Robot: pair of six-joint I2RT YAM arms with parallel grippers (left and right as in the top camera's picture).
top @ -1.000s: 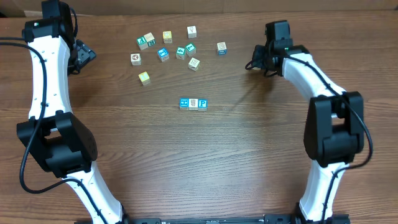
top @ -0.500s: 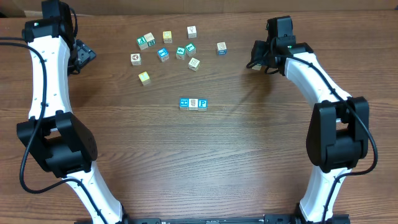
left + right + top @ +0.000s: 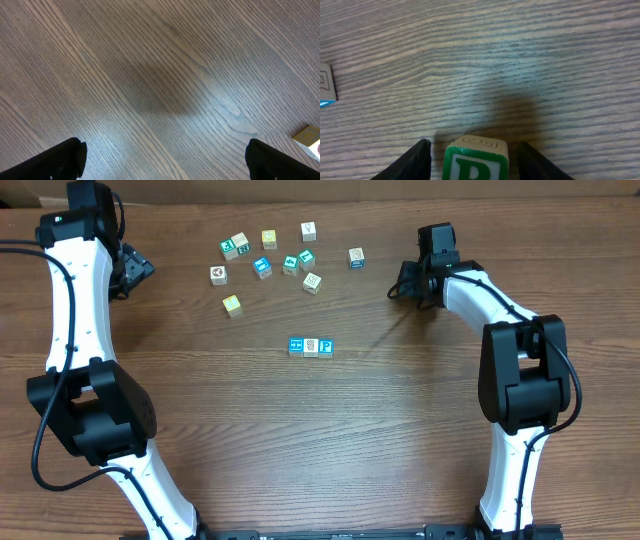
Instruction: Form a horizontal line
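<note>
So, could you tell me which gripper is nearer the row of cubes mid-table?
Right. The right gripper is beyond the row of cubes, off its right end; the left gripper is much farther away, beyond and off its left end.

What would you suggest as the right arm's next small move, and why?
Probably shut the right tool on the green-letter cube before carrying it anywhere: the cube sits between the fingers, but a thin gap seems to show beside it, so the grip looks unsure. The row holds only three cubes, so this one likely belongs there.
</note>
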